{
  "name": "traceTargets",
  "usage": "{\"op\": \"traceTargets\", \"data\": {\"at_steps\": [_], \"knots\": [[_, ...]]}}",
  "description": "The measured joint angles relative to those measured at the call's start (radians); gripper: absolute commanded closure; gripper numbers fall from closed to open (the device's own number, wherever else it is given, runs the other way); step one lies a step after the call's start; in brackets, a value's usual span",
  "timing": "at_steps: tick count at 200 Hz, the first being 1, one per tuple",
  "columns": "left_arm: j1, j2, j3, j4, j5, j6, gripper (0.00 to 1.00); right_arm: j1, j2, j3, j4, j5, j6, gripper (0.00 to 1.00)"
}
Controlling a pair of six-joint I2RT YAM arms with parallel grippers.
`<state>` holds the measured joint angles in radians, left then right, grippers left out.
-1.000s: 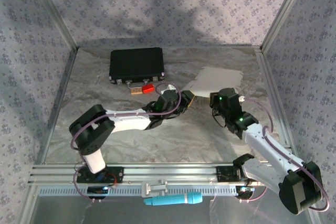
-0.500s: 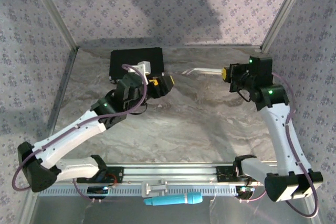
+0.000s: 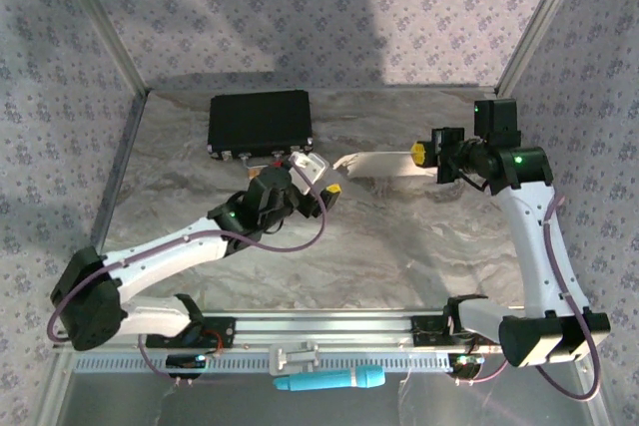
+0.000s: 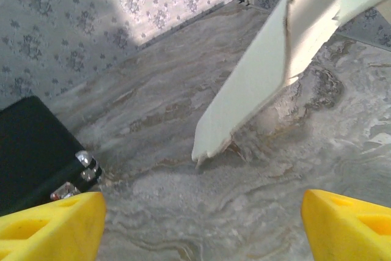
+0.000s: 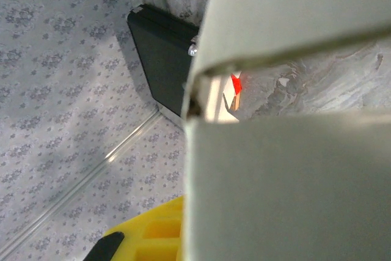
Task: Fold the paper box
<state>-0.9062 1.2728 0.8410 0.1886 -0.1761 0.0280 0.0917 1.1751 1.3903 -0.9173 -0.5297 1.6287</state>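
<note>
At the centre of the top view, the left gripper [image 3: 321, 183] has its fingers wide apart and holds nothing. Just beyond, right of centre, the paper box [image 3: 384, 163] is pinched at its right end by the closed right gripper [image 3: 423, 157]. The box looks light, thin and easily creased, so grip its free left flap. The black case [image 3: 260, 123], upper left, is clear of that flap.

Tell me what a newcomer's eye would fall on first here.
The paper box, a pale cardboard sheet, juts out sideways over the back of the table, pinched at one end by the right claw. Facing it, the left claw hangs open with its yellow fingers spread, just short of the sheet's low corner. A black case sits at the back left.
</note>
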Motion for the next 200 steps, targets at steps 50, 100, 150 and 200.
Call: {"op": "traceTargets", "data": {"at_steps": [50,100,150,200], "knots": [[0.018,0.109,0.106,0.052,0.008,0.039,0.32,-0.007,0.0,0.0,-0.014,-0.029,0.0,1.0],[0.027,0.139,0.16,0.045,0.068,0.016,0.73,-0.024,-0.001,0.0,-0.018,-0.045,0.0,1.0],[0.022,0.139,0.178,-0.007,0.122,-0.028,1.0,-0.041,0.001,0.0,0.008,-0.059,-0.005,0.62],[0.048,0.162,0.473,-0.407,0.128,-0.356,1.0,-0.103,0.011,0.109,0.031,-0.028,-0.112,0.26]]}}
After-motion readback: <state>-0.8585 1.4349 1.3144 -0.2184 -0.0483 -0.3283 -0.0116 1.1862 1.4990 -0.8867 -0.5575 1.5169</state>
